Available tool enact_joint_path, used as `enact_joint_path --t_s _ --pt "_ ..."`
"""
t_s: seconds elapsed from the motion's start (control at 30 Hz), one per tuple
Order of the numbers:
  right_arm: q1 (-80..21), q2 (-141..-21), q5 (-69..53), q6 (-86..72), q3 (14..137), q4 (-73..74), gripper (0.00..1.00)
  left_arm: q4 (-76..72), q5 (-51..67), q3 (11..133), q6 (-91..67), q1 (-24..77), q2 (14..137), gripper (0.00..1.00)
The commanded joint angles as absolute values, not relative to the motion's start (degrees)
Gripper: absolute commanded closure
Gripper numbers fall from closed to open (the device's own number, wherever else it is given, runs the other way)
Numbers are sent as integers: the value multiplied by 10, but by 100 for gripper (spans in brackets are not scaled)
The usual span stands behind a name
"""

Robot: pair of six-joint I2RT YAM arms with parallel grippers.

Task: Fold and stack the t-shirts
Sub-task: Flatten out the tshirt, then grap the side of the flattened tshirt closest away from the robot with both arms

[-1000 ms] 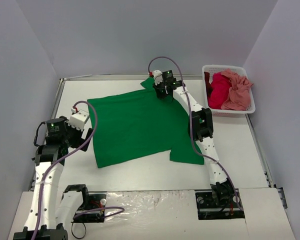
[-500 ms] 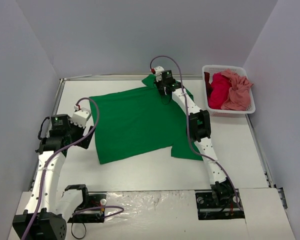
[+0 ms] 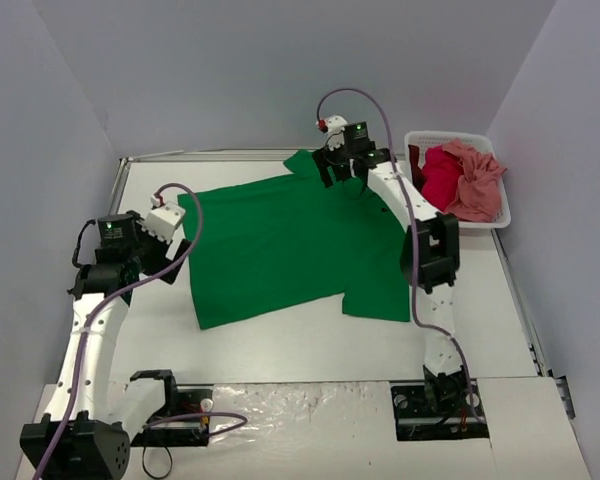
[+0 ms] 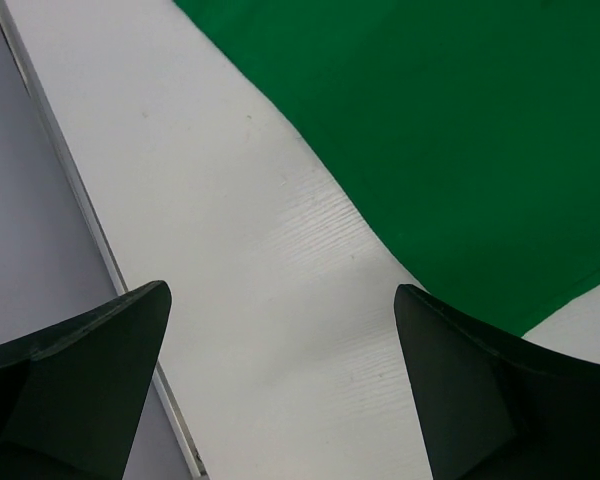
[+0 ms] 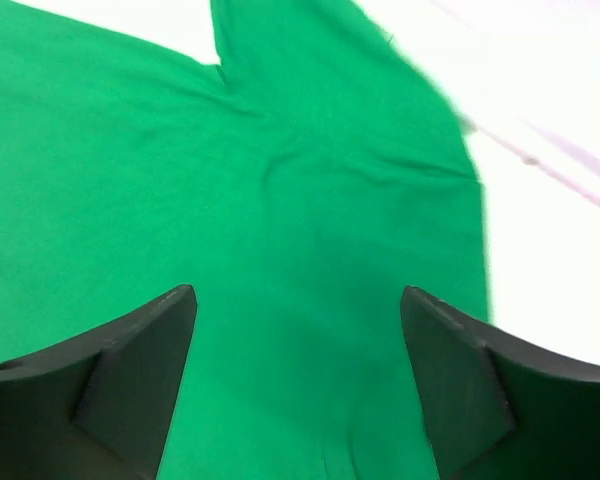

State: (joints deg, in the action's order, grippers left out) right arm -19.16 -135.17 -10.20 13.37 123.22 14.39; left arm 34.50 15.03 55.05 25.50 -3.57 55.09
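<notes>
Shirt: green t-shirt [image 3: 280, 250] lay flat mid-table [image 3: 280, 350], long axis left to right.
Right claw [image 5: 298, 300]: mine gaped wide, empty, directly above the far sleeve.
Left claw [image 4: 280, 340]: wide apart, empty, over bare tabletop, hem just rightward.

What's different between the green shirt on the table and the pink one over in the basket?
Colour: the green t-shirt is bright green; the pink shirt is salmon.
Pose: the green t-shirt lies spread nearly flat; the pink shirt is crumpled in a heap.
Place: the green t-shirt is on the table; the pink shirt sits in the white basket beside a red shirt.
Both are soft cloth, and neither is gripped.
</notes>
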Motion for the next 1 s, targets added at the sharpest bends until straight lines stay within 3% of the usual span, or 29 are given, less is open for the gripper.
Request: enact_joint_path --t_s 0.0,0.17,0.27,0.5,0.97 --pt "-178 -1182 -130 142 1160 130 20 385 178 573 322 -4 550 6" --pt "-98 -1028 -234 194 990 241 13 423 36 519 402 168 562 0" --pt "-55 -977 -271 227 932 320 12 390 -24 464 422 230 555 6" --pt "-10 -866 -291 216 814 316 8 374 -36 404 454 277 570 7" --pt "98 -819 -308 194 803 301 5 346 -2 337 429 327 634 13"
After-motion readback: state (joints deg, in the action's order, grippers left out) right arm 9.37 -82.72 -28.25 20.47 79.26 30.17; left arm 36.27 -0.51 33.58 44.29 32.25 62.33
